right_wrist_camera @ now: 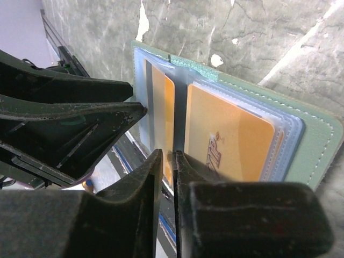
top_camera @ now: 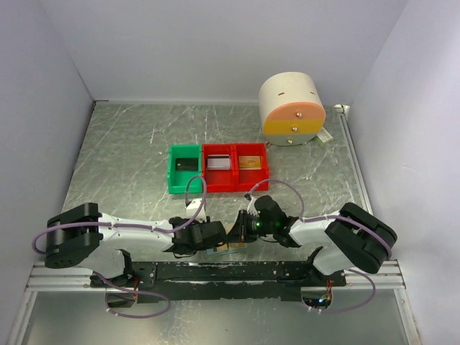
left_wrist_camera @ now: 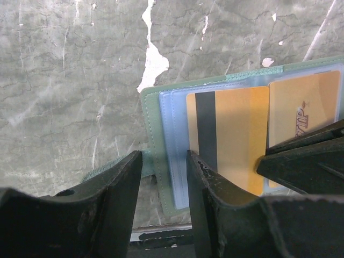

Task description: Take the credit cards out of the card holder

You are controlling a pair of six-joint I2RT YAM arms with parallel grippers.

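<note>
Lower centre of the overhead view, the left gripper and right gripper cover most of the card holder. The red bins' contents seem too small to name.

Bright, even overhead light, faint sheen on the table, wrist views blurred up close.

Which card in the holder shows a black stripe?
The striped card, left one in the left wrist view; the VIP card beside it shows only lettering.
</note>
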